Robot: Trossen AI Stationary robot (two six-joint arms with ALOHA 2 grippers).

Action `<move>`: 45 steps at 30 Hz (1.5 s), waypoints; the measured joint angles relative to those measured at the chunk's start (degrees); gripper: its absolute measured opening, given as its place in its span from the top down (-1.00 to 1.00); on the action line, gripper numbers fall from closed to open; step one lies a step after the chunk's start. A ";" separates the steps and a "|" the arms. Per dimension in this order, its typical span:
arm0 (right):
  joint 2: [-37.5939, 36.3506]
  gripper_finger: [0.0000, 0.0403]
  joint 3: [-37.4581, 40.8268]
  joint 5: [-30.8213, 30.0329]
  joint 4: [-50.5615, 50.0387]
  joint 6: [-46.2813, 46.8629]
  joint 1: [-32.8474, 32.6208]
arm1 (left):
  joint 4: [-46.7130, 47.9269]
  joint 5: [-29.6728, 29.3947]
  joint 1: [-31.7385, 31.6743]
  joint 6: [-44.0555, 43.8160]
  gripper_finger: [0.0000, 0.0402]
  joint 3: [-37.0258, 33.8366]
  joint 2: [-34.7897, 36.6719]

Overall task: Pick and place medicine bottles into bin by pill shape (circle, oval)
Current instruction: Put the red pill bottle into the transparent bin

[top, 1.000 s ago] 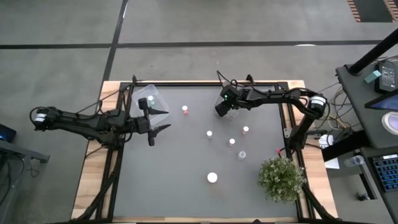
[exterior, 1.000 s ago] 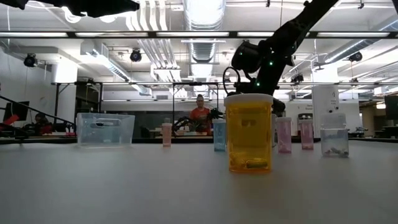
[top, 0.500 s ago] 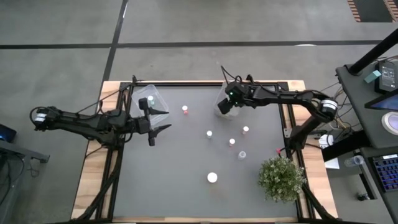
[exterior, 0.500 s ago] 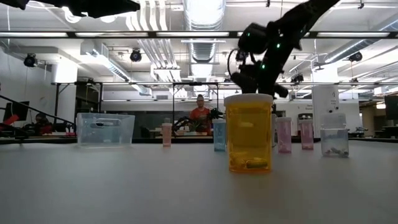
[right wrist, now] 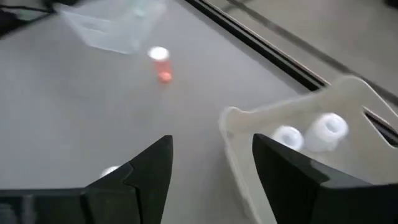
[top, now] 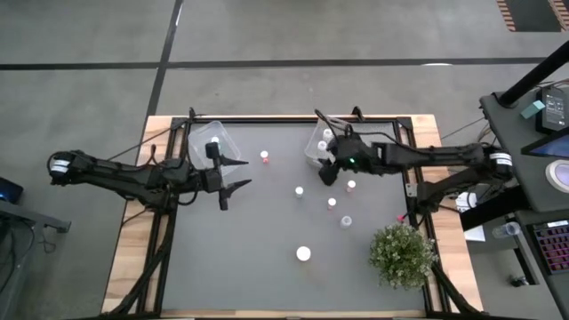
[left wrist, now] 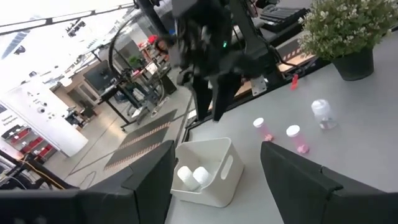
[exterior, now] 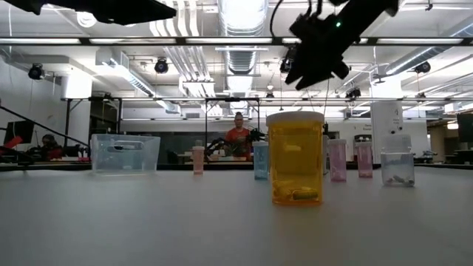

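Several tiny bottles stand on the dark table: a red one, white-capped ones, a pink one, a clear one and a wider white-capped amber one. A white bin at the far middle holds two white-capped bottles. My right gripper is open and empty, raised just near of that bin. My left gripper is open and empty beside the clear bin.
A bushy green plant stands at the near right corner. Open table lies between the two grippers and along the near edge. In the low view, a person shows in the room far behind the table.
My right gripper has risen from over the white bin and gone toward the table's near edge, so the bin and its two bottles now show. My left gripper has gone a little toward the table's right edge.
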State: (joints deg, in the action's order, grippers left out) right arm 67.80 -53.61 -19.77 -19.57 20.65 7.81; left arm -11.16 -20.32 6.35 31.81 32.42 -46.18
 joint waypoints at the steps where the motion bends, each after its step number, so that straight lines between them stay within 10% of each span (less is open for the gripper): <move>1: -1.07 -0.06 1.00 0.00 1.23 -0.81 -0.95 | -0.74 -0.01 0.00 -0.49 -0.11 0.00 -0.90; 20: -16.34 -0.06 25.84 0.81 32.39 -12.07 -6.20 | 7.62 3.50 -8.20 -15.46 -0.11 4.30 -16.07; 37: -18.23 -0.06 26.32 0.87 31.87 -19.78 -6.18 | 44.12 17.03 -27.96 -11.55 -0.11 31.84 -42.20; 45: -19.75 -0.06 26.30 0.91 29.80 -20.04 -6.18 | 44.77 17.08 -32.07 -8.47 -0.11 36.81 -51.28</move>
State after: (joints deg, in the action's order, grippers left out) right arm 48.04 -27.31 -18.86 10.23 0.60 1.63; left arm 33.61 -3.25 -25.72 23.34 69.23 -97.46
